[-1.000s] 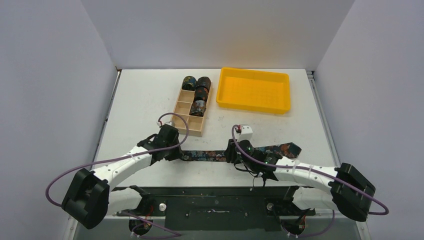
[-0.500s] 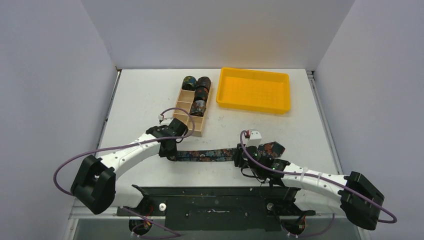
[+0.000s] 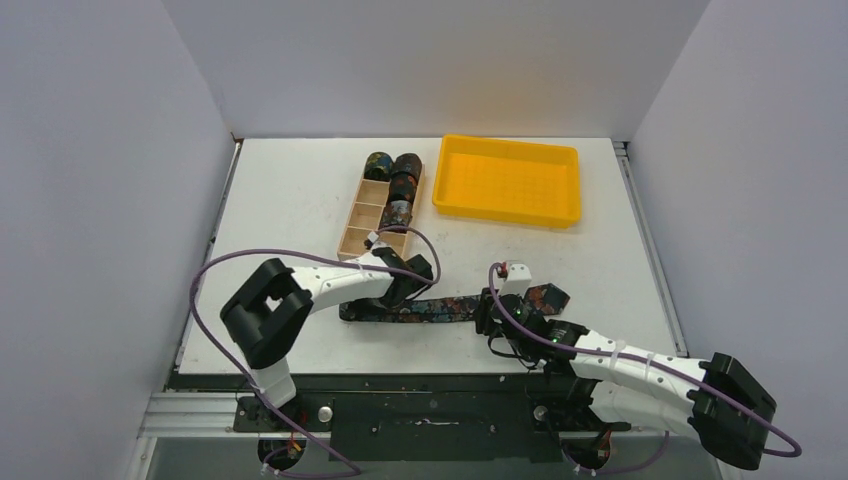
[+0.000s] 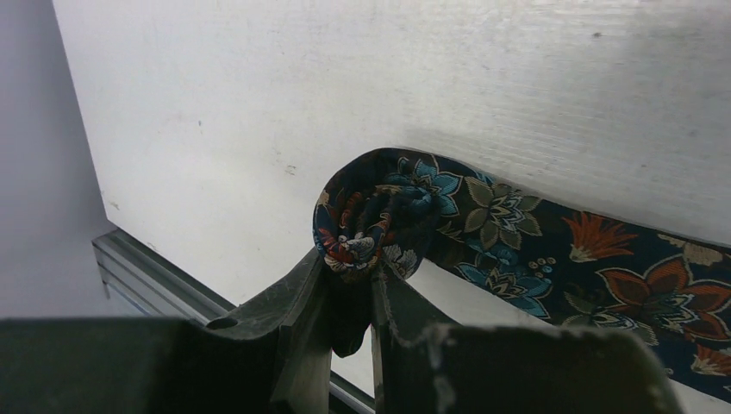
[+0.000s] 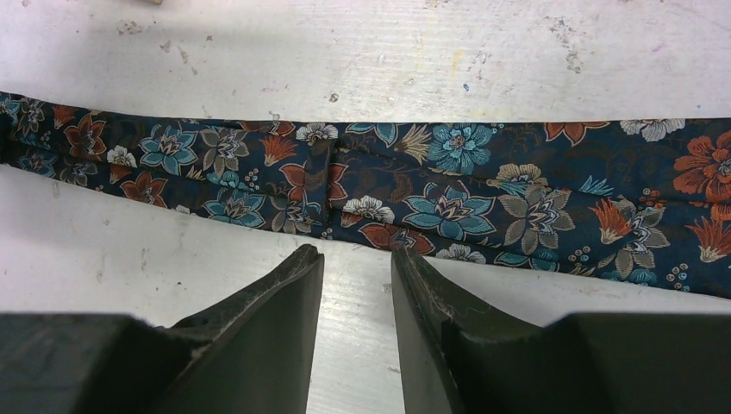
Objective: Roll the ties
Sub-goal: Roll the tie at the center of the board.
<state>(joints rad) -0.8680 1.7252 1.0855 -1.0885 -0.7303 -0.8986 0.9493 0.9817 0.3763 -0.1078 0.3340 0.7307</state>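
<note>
Nearest, the right end effector [image 5: 355, 259] hangs part-open and empty just beside the dark floral-print fabric necktie [image 5: 448, 198], which lies stretched along the white desk [image 3: 300, 190]. Slightly farther, the left end effector [image 4: 349, 269] pinches its small coiled end. With the strip unrestrained, winding could drag or skew it, loosening the coil. Beyond, rolled ties [image 3: 398, 185] sit in the light wooden compartment box [image 3: 365, 213].

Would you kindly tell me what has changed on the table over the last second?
The left arm folded in, its wrist swinging right, with the left gripper staying shut on the curled narrow end of the tie. The tie slid left, its wide end pulled toward the right gripper, which stayed open beside it. The wooden box and yellow tray stayed put.
</note>
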